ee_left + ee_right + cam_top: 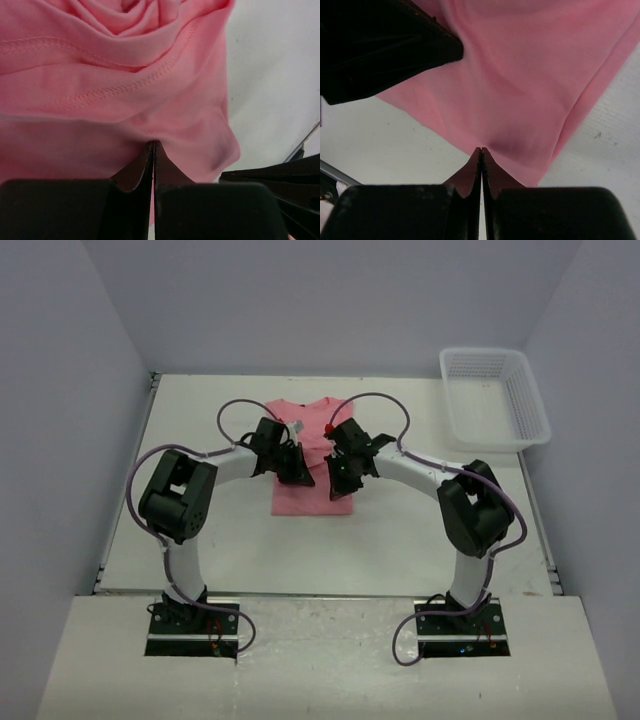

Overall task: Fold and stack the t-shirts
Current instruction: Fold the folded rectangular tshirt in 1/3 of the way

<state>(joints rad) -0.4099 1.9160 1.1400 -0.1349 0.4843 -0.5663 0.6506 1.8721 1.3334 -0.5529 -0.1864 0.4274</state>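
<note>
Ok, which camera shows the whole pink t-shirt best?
Top external: the t-shirt shows in outline, though both arms cover its middle. Left wrist shows only bunched, stitched fabric at the left fingers; right wrist only a smooth edge at the right fingers.

Hiding the middle of the t-shirt (305, 502) under the left gripper (296, 468) and right gripper (341, 476) in the top view. Running off the top and left edges in the left wrist view, the top and right edges in the right wrist view. Blurring the near ends of the fingers (55, 210) in both wrist views; cropping 1 dark shape (380, 45) at the right wrist view's upper left, too cut off to name.
</note>
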